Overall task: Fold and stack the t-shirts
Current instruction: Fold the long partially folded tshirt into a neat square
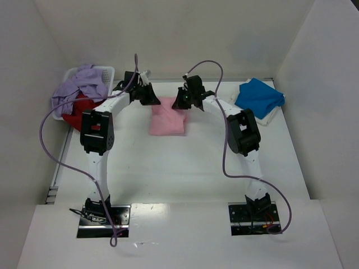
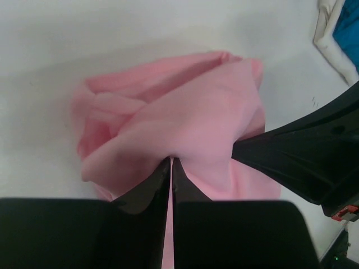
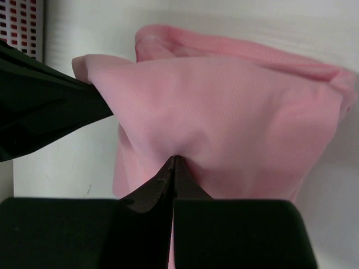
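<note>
- Four t-shirts show in the top view, one of each colour: pink, blue, red and lavender.
- The one pink t-shirt [image 1: 168, 119] lies on the white surface [image 1: 179, 168] at the upper centre of the frame. It is partly folded into a rough rectangle, and its upper edge is held between the two end effectors.
- The left end effector [image 2: 171, 163] has its two fingers pressed together on a pinch of the pink cloth. In its wrist view the fabric bunches and drapes over the fingertips.
- The right end effector [image 3: 174, 161] is likewise clamped tight on a pinch of the same pink cloth, near the left one. Each appears as a black wedge at the side of the other's wrist view.
- The one blue t-shirt [image 1: 259, 97] lies folded at the upper right of the top view, on a white cloth [image 1: 271, 116] whose edge pokes out below it.
- The one lavender t-shirt [image 1: 78, 88] is heaped in the single white perforated basket [image 1: 107, 72] at the upper left and spills over its left rim.
- The one red t-shirt [image 1: 77, 116] is crumpled beneath the lavender one at the basket's lower side, partly hidden by the left arm [image 1: 98, 131].
- The left arm and the right arm [image 1: 242, 131], two in all, rise from the bottom of the frame, each trailing one purple cable [image 1: 47, 140].
</note>
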### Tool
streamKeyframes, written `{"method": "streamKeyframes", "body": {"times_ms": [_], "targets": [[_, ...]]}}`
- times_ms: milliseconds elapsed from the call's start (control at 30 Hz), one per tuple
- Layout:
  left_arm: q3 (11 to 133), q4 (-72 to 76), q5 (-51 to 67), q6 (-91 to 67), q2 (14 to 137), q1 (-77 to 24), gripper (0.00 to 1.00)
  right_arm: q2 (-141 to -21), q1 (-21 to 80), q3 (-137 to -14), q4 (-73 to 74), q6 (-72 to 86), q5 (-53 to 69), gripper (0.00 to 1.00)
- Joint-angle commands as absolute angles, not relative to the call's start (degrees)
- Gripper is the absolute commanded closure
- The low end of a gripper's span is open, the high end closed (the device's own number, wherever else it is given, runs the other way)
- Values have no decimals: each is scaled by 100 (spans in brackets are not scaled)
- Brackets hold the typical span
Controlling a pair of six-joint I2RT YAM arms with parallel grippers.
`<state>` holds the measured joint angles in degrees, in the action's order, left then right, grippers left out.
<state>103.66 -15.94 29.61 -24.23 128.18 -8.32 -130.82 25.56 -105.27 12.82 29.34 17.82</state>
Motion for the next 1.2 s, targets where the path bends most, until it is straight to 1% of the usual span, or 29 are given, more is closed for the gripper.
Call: {"method": "streamKeyframes", "body": {"times_ms": [0, 100, 133, 267, 300, 367, 500, 533, 600, 667, 767, 833, 867, 900, 933, 967, 1000, 1033, 1067, 1100, 1133, 1167], "targets": [[10959, -1644, 2909, -2277, 13104, -747, 89, -13384, 2391, -11223, 1327, 2804, 1662, 100], [11328, -1880, 2760, -2276, 13403, -747, 85, -13543, 2241, -11425, 1380, 2856, 1609, 100], [11381, -1881, 2690, -2276, 13525, -747, 80, -13596, 2163, -11426, 1380, 2856, 1608, 100], [11514, -1995, 2435, -2276, 13720, -747, 78, -13807, 1943, -11426, 1432, 2909, 1608, 100], [11566, -2065, 2435, -2337, 13789, -747, 76, -13808, 1942, -11426, 1433, 2909, 1608, 100], [11645, -2135, 2277, -2338, 13869, -747, 74, -13939, 1942, -11426, 1485, 2857, 1556, 100], [11777, -2249, 2136, -2338, 13983, -747, 63, -14080, 1890, -11549, 1599, 2804, 1556, 99], [11856, -2250, 2136, -2338, 13983, -747, 62, -14150, 1890, -11601, 1600, 2804, 1556, 99], [11935, -2311, 2083, -2268, 14036, -747, 54, -14211, 1890, -11663, 1661, 2804, 1556, 99], [12015, -2390, 2083, -2207, 14036, -747, 51, -14265, 1890, -11829, 1784, 2752, 1556, 99], [11954, -2391, 2083, -2136, 13721, -747, 36, -14134, 1890, -11900, 1898, 2699, 1355, 99], [11822, -2259, 2083, -2075, 13327, -747, 27, -13836, 1890, -11900, 1898, 2646, 1293, 95], [11734, -2259, 2135, -2074, 13185, -747, 25, -13721, 1890, -11831, 1951, 2646, 1292, 92], [11681, -2259, 2249, -2022, 13036, -747, 23, -13589, 1890, -11830, 1951, 2646, 1214, 85], [11628, -2259, 2320, -1961, 12730, -747, 20, -13283, 1890, -11639, 1951, 2593, 1143, 81], [11558, -2259, 2399, -1960, 12579, -747, 16, -13098, 1890, -11515, 1951, 2593, 1090, 78], [11375, -2259, 2478, -1908, 12281, -747, 15, -12904, 1890, -11366, 1864, 2645, 1003, 76], [11269, -2207, 2618, -1907, 12130, -747, 15, -12694, 1890, -10947, 1785, 2646, 1002, 73], [11137, -2206, 2715, -1846, 11981, -869, 13, -12230, 1890, -10673, 1558, 2706, 1002, 72], [11005, -2128, 2803, -1846, 11701, -870, 11, -12008, 1890, -10409, 1443, 2759, 1002, 72], [10752, -2075, 2917, -1793, 11576, -957, 11, -11797, 1890, -9884, 1337, 2864, 1002, 72], [10610, -2074, 2979, -1793, 11479, -1071, 10, -11386, 1890, -9609, 1240, 2865, 1080, 72]]}}
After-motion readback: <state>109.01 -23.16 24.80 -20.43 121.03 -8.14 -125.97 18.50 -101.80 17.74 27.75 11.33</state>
